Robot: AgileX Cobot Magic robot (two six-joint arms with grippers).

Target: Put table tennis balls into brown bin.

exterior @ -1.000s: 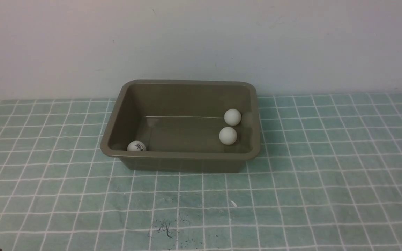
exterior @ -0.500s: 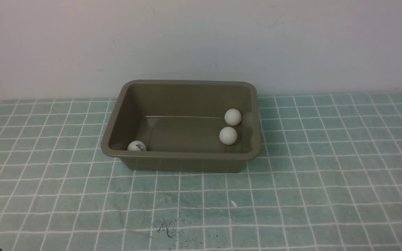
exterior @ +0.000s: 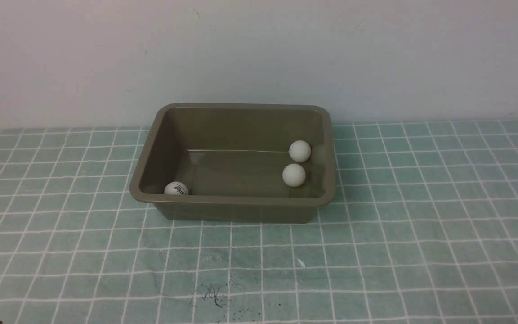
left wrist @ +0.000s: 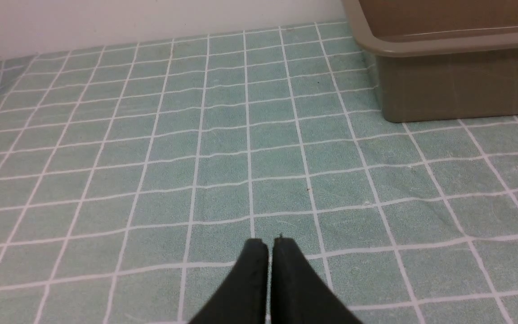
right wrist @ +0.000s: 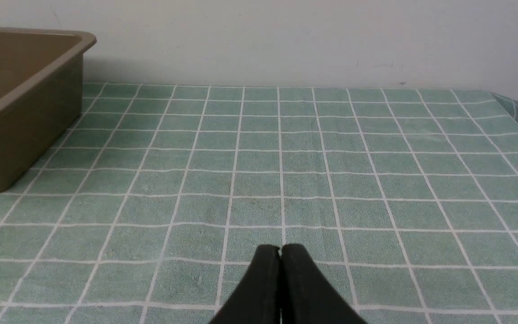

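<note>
The olive-brown bin point(exterior: 234, 204) stands near the back wall in the front view. Three white table tennis balls lie inside it: one with dark lettering point(exterior: 176, 189) in the near left corner, and two plain ones, one point(exterior: 294, 175) just in front of the other point(exterior: 300, 151), by the right wall. Neither gripper appears in the front view. My left gripper point(left wrist: 270, 243) is shut and empty over the cloth, with the bin point(left wrist: 448, 90) ahead to one side. My right gripper point(right wrist: 280, 248) is also shut and empty, the bin point(right wrist: 20, 130) off to its other side.
A green cloth with a white grid point(exterior: 376, 252) covers the table. A white wall point(exterior: 259, 54) rises right behind the bin. The cloth drops over the table's edge at the far corner point(right wrist: 517, 110) in the right wrist view. A small dark smudge point(exterior: 212, 297) marks the cloth near the front.
</note>
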